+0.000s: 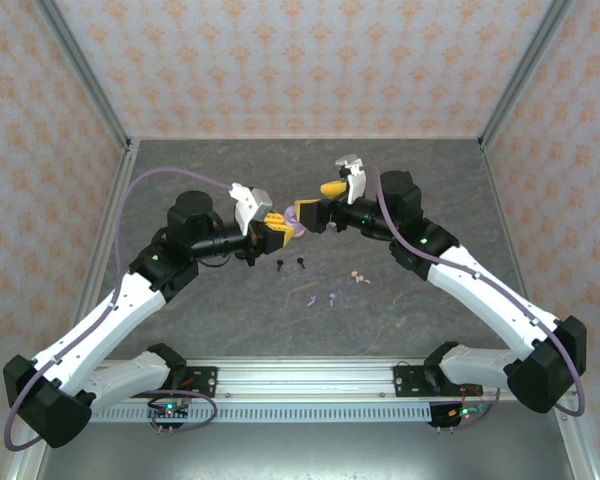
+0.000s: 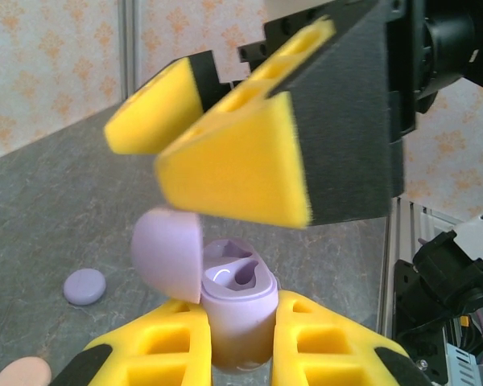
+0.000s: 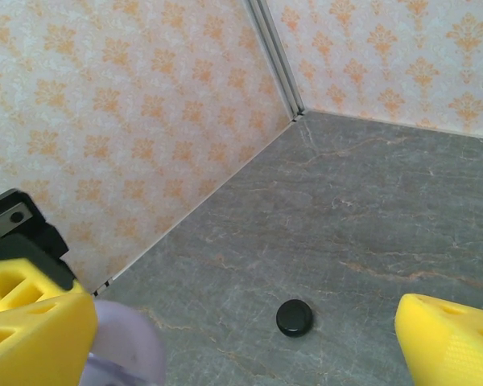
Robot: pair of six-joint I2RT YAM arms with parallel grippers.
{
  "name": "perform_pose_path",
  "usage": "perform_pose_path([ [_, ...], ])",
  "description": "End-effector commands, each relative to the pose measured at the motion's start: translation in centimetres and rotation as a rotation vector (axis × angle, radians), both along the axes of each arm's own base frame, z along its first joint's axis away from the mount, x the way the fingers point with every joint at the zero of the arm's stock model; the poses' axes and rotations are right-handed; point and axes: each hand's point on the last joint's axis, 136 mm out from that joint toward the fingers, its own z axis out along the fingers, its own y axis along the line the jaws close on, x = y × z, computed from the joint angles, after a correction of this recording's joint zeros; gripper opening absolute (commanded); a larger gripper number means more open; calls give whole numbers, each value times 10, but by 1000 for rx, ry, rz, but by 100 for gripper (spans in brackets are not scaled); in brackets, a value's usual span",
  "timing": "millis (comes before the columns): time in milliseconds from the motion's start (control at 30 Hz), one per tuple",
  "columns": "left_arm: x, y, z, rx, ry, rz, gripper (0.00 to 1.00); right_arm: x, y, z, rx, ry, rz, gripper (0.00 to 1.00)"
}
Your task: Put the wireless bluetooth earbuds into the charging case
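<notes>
My left gripper (image 2: 240,330) has its jaws clamped on the lilac charging case (image 2: 241,283), which is held upright off the table (image 1: 430,180) with its lid (image 2: 167,253) swung open to the left in the left wrist view. The wells are exposed and empty. My right gripper (image 3: 245,318) has its jaws wide apart with nothing between the pads, and it sits just beside the open case, nearly touching it. The earbuds are loose on the table nearer the bases: black earbuds (image 1: 282,264) closest to the case, pink earbuds (image 1: 358,277) to their right, lilac earbuds (image 1: 332,297) nearest the rail. Also on the table are a closed lilac round case (image 2: 84,285), a peach round case (image 2: 20,374) and a black round case (image 3: 294,317).
</notes>
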Motion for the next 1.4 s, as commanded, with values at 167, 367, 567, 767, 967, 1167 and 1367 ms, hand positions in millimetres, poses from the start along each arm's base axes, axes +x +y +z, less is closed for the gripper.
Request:
perform_pose_path([
  [167, 0, -4, 19, 6, -73, -15, 0, 3, 0, 8, -9, 40, -1, 96],
  [367, 2, -3, 8, 44, -62, -4, 0, -3, -13, 30, 38, 25, -16, 97],
  [567, 1, -2, 1, 54, -57, -1, 0, 2, -51, 29, -13, 84, -157, 97],
  [767, -5, 2, 0, 53, -64, 4, 0, 12, -83, -37, -213, 294, -323, 91],
  [967, -13, 9, -5, 58, -61, 16, 0, 2, -97, -122, -425, 596, -384, 74],
  [1167, -17, 13, -11, 56, -62, 25, 0, -30, -92, -203, -561, 836, -378, 64],
  [1367, -19, 13, -13, 55, -61, 19, 0, -58, -71, -264, -695, 951, -327, 55],
])
